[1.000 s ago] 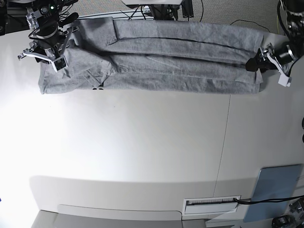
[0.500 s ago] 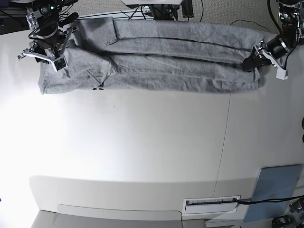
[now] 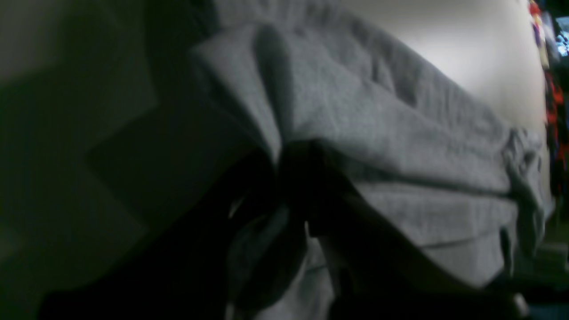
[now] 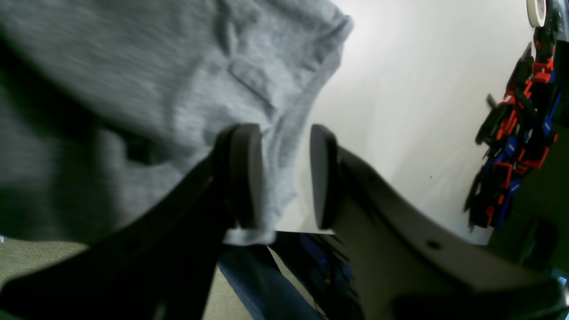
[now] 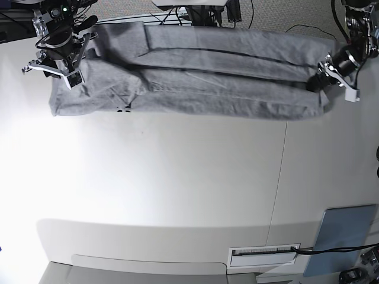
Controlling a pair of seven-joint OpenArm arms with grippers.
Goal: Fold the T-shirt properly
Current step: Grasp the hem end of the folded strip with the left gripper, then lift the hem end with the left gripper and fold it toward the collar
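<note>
Jaws first: the left gripper point(image 3: 284, 186) looks pinched shut on a thick fold at one end of the shirt point(image 5: 195, 74), though its wrist view is dark and blurred; the right gripper point(image 4: 280, 178) stands about half open, both pads well above the cloth, a hem edge showing below the gap, nothing squeezed. The shirt lies along the far edge of the table point(image 5: 177, 189), already folded lengthwise into a long band, with an arm at each of its 2 ends. It looks soft, light and limp, so it will sag between any 2 holds and slide easily on the smooth top; I'd judge the stacked layers at the end corners the best place to grip, catching every layer at once. Near the front corner lies a blue pad point(image 5: 344, 238).
</note>
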